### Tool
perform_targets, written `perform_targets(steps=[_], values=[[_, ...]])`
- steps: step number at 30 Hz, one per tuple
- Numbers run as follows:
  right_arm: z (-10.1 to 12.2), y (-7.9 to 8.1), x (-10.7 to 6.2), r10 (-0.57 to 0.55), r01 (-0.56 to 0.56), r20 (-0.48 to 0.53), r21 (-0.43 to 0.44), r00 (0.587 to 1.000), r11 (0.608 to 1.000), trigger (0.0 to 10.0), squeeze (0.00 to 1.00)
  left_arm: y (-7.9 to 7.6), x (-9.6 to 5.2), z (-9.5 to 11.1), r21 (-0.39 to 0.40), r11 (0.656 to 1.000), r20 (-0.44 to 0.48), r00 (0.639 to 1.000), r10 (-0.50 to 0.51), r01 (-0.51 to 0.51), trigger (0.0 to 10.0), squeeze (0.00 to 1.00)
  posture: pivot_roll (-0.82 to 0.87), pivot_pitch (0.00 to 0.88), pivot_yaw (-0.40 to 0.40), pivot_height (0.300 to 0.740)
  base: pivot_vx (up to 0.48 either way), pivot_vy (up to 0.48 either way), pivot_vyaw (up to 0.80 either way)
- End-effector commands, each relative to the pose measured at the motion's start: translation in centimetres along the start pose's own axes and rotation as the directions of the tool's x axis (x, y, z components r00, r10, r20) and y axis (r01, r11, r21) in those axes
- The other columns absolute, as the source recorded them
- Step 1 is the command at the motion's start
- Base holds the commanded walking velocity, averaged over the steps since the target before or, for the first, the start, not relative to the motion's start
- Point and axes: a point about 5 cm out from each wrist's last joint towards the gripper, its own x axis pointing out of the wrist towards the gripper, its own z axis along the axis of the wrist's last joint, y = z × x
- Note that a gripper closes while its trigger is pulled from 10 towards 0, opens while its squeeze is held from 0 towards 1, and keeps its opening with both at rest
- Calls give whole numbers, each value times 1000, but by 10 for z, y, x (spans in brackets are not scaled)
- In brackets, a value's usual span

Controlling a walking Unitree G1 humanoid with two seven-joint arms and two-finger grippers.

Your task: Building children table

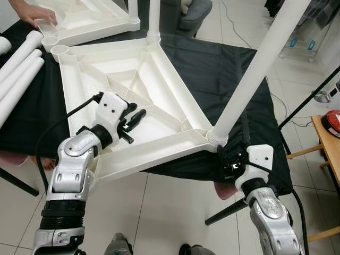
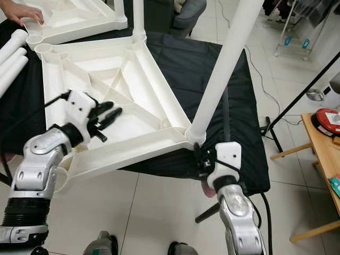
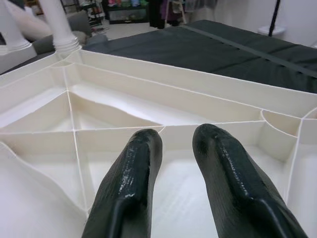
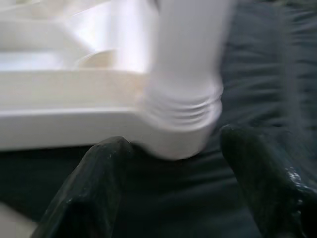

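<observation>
— Left gripper (image 1: 137, 118) first: where is it, and how do its fingers stand?

— Over the ribbed underside of the upturned white tabletop (image 1: 135, 74), near the edge closest to the robot. Its two black fingers (image 3: 131, 178) sit slightly apart with nothing between them, hovering above a shallow compartment.

— And the right gripper (image 4: 171, 163)?

— Just below the near corner of the same tabletop, fingers spread wide on either side of the corner socket where a white leg (image 1: 255, 69) stands screwed in. The wrist picture is blurred, so whether a fingertip touches the socket cannot be told.

— What else is hard to make out?

— That leg runs out of the top of the head view, so its upper end is cut off. Beyond the left gripper, at the far corner, a second leg (image 1: 154, 18) is cut off too. A second tabletop (image 1: 90, 21) lies farther off, only part of it in frame, with a person's hand (image 1: 33, 13) resting on its edge.

— Anything loose?

— Spare white legs (image 1: 18, 66) lie side by side off to the left of the left gripper, their near ends out of frame.

— The surface and the room?

— Everything rests on a black cloth (image 1: 223, 69) spread over a raised surface. Under it is a pale tiled floor (image 1: 170, 207). To the right of the right gripper, a wooden table (image 1: 329, 143) carries a red object (image 1: 333, 121), partly out of view.
</observation>
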Motion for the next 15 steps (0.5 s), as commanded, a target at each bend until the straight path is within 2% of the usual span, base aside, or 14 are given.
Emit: perform_targets(steps=[1, 2, 4, 7, 10, 12, 13, 14, 15], values=[[1, 6, -4, 61, -61, -4, 18, 998, 998, 10000, 0, -3, -1, -2, -12, 1000, -18, 1000, 19, -19, 10000, 0, 154, 129, -44, 740, 0, 0, 0], [1, 10, -8, 115, -115, -10, 24, 993, 993, 10000, 0, -5, -3, -5, -20, 1000, -31, 999, 13, -14, 10000, 0, 153, 130, -47, 740, 0, 0, 0], [1, 10, -8, 115, -115, -10, 24, 993, 993, 10000, 0, -5, -3, -5, -20, 1000, -31, 999, 13, -14, 10000, 0, 153, 130, -47, 740, 0, 0, 0], [6, 20, -12, 205, -205, 5, 44, 979, 978, 10000, 0, -9, -6, -5, -37, 999, -35, 999, 14, -16, 10000, 0, 158, 126, -56, 740, 0, 0, 0], [11, 25, -10, 237, -238, 25, 50, 971, 970, 10000, 0, -8, -6, -3, -33, 999, -24, 999, 33, -33, 10000, 0, 161, 123, -59, 740, 0, 0, 0], [16, 30, -4, 251, -254, 52, 59, 967, 965, 10000, 0, -7, -5, 0, -29, 998, -5, 998, 62, -62, 10000, 0, 161, 119, -60, 740, 0, 0, 0], [22, 36, 4, 251, -257, 86, 70, 964, 964, 10000, 0, -4, -3, 2, -16, 994, 6, 995, 104, -104, 10000, 0, 167, 113, -63, 740, 0, 0, 0], [22, 36, 4, 251, -257, 86, 70, 964, 964, 10000, 0, -4, -3, 2, -16, 994, 6, 995, 104, -104, 10000, 0, 167, 113, -63, 740, 0, 0, 0], [26, 41, 12, 247, -255, 108, 77, 963, 964, 10000, 0, -2, -2, 3, 0, 987, 14, 987, 158, -158, 10000, 0, 170, 112, -65, 740, 0, 0, 0]])
